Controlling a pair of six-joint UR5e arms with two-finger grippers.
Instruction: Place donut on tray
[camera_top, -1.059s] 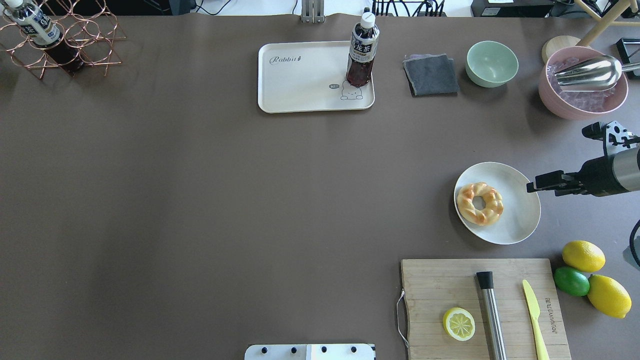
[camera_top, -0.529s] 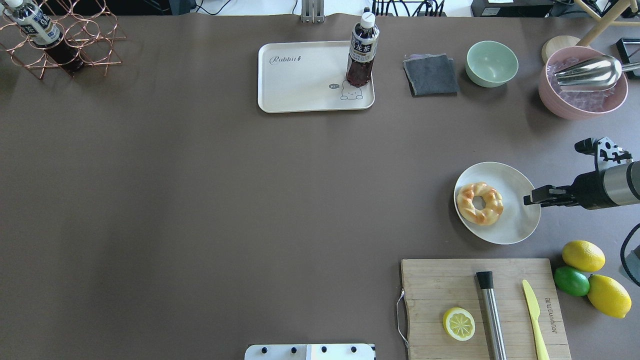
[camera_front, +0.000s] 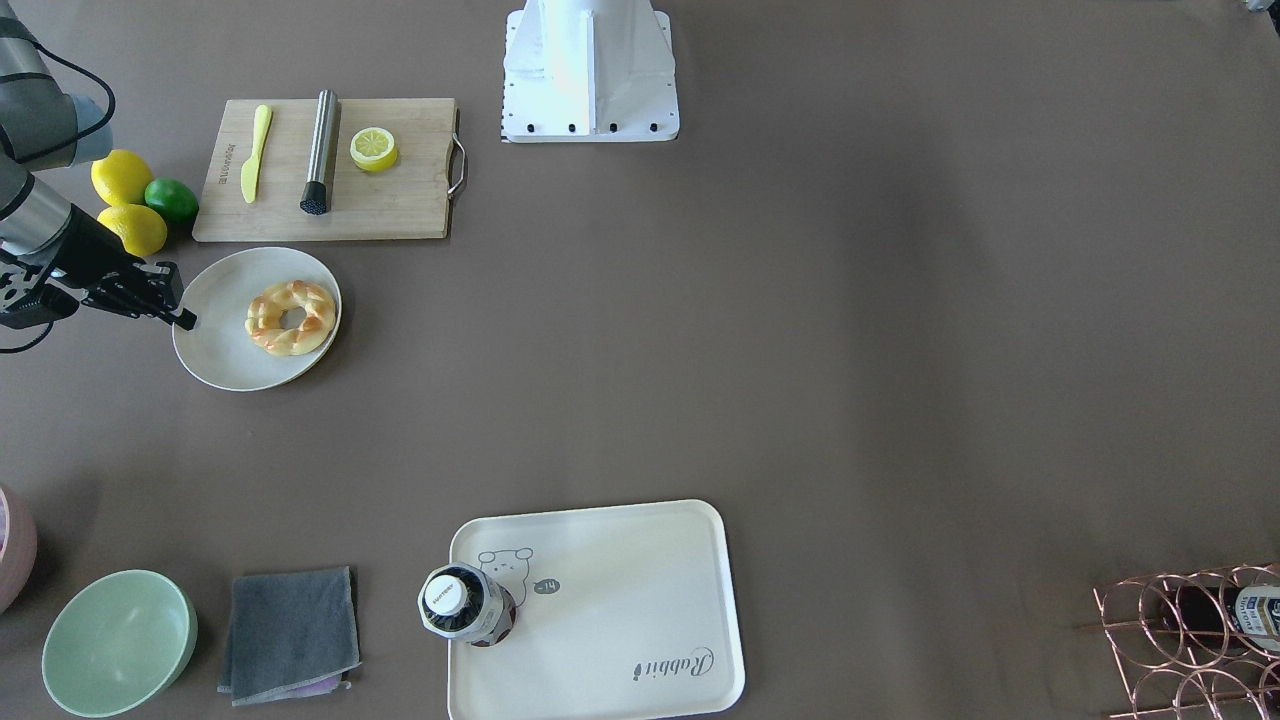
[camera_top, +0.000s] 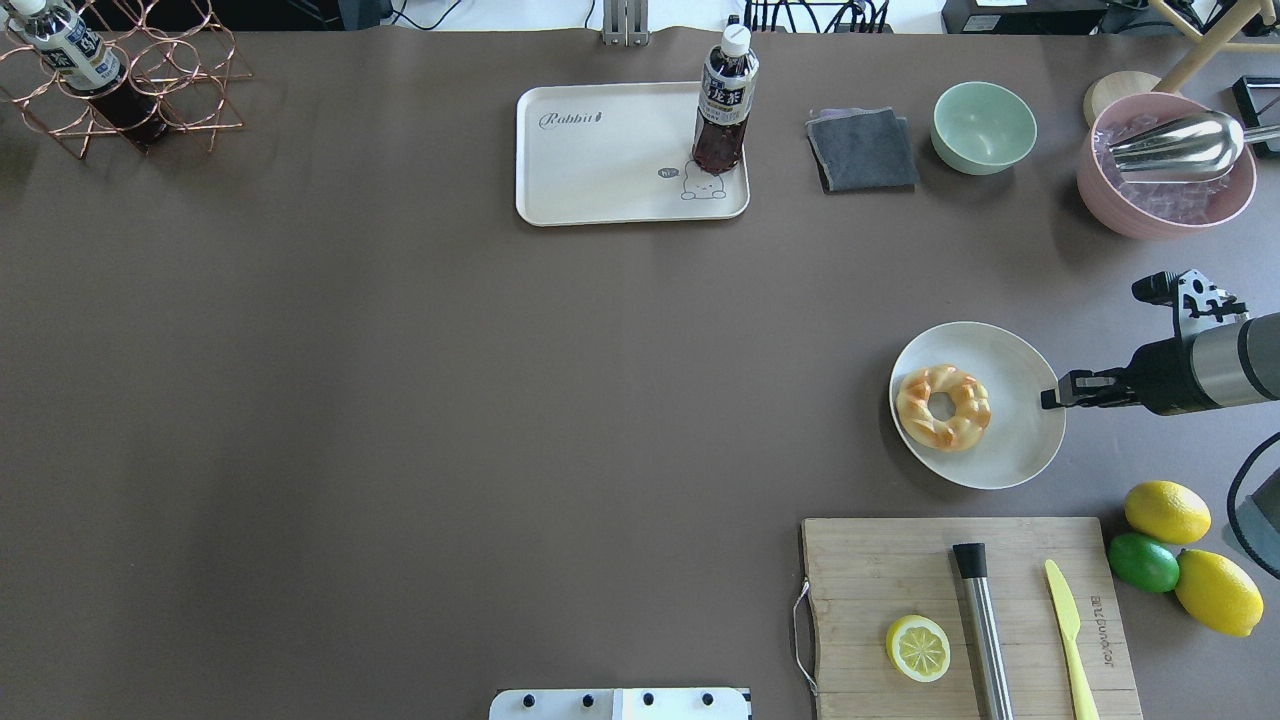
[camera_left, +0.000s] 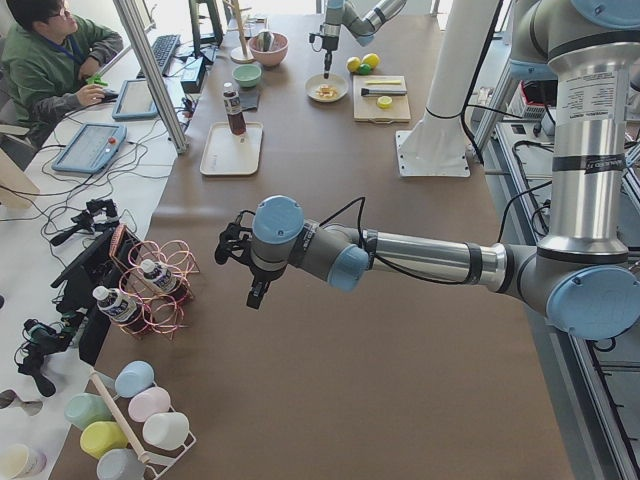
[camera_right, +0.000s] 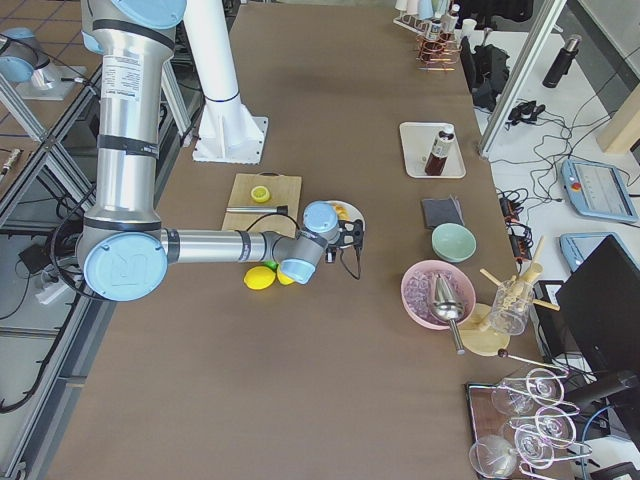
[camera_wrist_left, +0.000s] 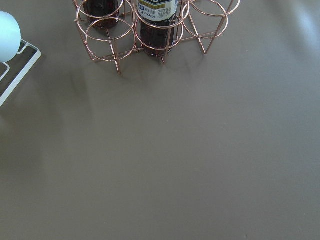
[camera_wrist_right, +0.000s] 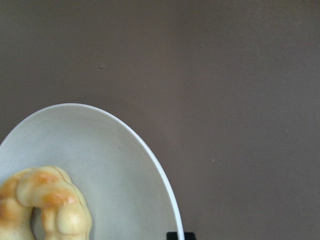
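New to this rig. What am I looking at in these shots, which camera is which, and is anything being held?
Two robot arms share one table, and each ends in a two-finger gripper. There are six cameras: one overhead from behind the robot, one facing it from across the table, one at each table end, and one on each wrist.

The right gripper is at the rim of a round plate that carries the donut. It is closed on the rim and holds the plate. The left gripper hangs over bare table near a copper bottle rack, and it looks empty.

The tray lies on the side far from the robot, with a bottle standing on one corner. Near the robot is a cutting board with a lemon half on it.
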